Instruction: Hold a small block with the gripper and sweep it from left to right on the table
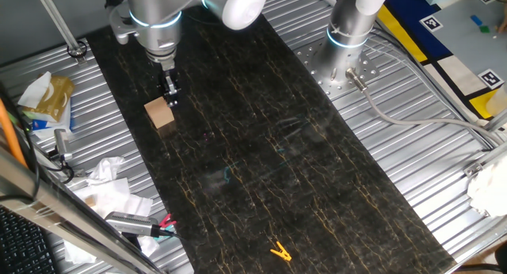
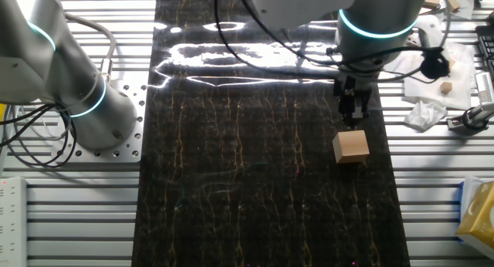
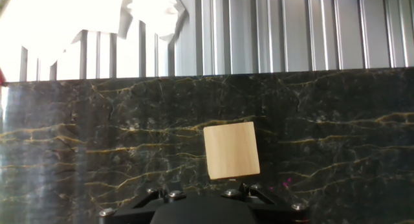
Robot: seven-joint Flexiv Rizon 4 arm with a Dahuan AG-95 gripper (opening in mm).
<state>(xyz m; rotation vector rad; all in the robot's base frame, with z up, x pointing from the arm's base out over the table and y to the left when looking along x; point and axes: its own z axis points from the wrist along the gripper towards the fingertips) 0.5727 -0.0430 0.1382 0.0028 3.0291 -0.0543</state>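
Small block (image 1: 160, 113) is lying in the upper left of one fixed view, on the table (image 1: 261, 147) near its left edge. The gripper (image 1: 170, 97) is hanging just above and beside the block, apart from it, grasping nothing; its fingers are partly open. A yellow clip (image 1: 280, 251) is lying at the bottom centre.

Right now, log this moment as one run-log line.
phase: approach | gripper: beside small block, not holding, jaws partly open | small block: resting on table, near its edge | sweep: not started
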